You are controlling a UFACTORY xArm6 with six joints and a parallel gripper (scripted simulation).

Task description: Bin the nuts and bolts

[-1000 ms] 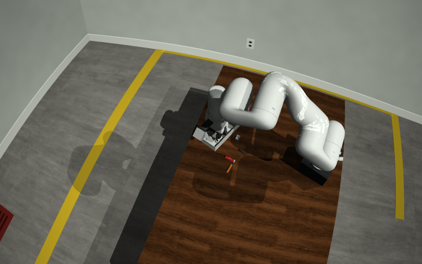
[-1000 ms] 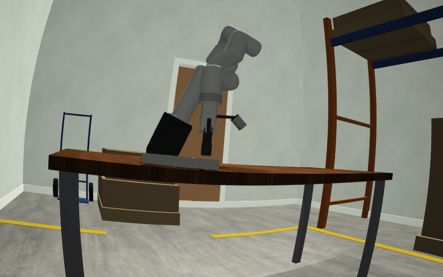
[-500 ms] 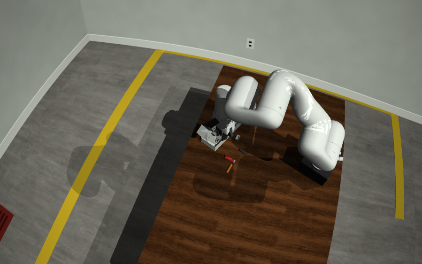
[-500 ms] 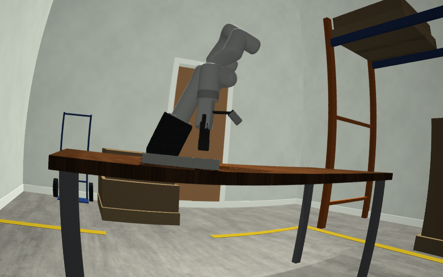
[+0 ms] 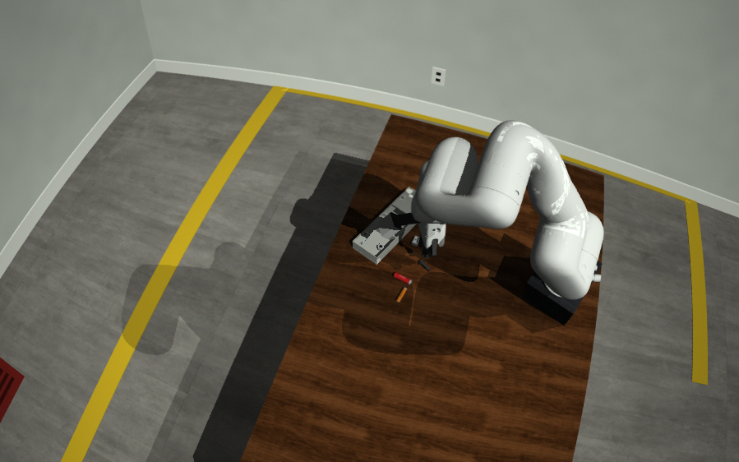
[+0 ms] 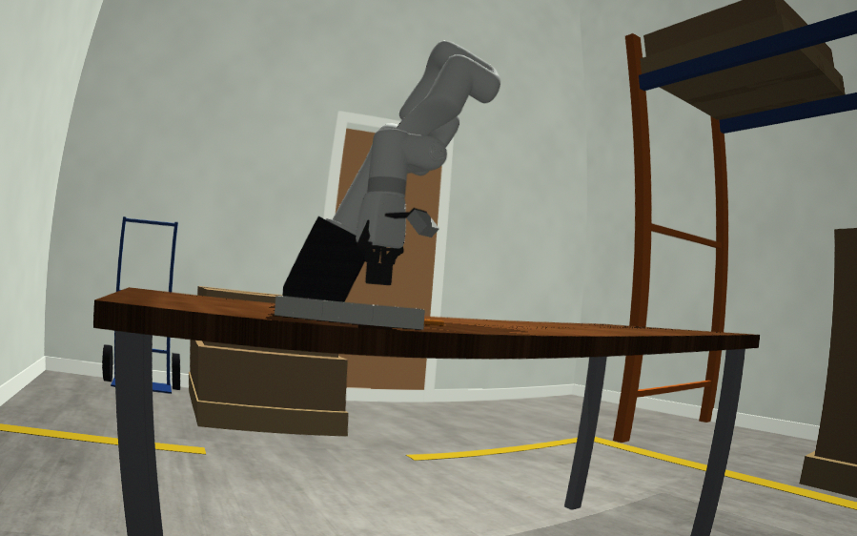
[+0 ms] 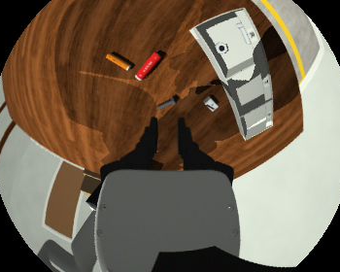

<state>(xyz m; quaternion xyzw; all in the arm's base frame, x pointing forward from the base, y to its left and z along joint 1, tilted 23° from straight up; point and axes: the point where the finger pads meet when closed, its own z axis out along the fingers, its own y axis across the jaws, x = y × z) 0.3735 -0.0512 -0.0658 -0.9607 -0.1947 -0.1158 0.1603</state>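
Observation:
Three grey bins (image 5: 386, 226) stand end to end near the table's left edge; they also show in the wrist view (image 7: 237, 68). I cannot read their letters. One small grey piece (image 7: 223, 47) lies in the end compartment. A dark bolt (image 5: 423, 264) lies on the wood just ahead of my fingertips, as the wrist view (image 7: 168, 103) shows. A small grey nut (image 5: 415, 240) sits beside the bins, also in the wrist view (image 7: 212, 103). My gripper (image 5: 432, 249) hangs above the table, partly open and empty, in the wrist view (image 7: 166, 124) and the side view (image 6: 377, 276).
A red cylinder (image 5: 401, 277) and an orange cylinder (image 5: 401, 294) lie on the table beyond the bolt; the wrist view shows the red cylinder (image 7: 150, 65) and the orange cylinder (image 7: 119, 60). The arm's black base (image 5: 552, 298) stands at the table's right edge.

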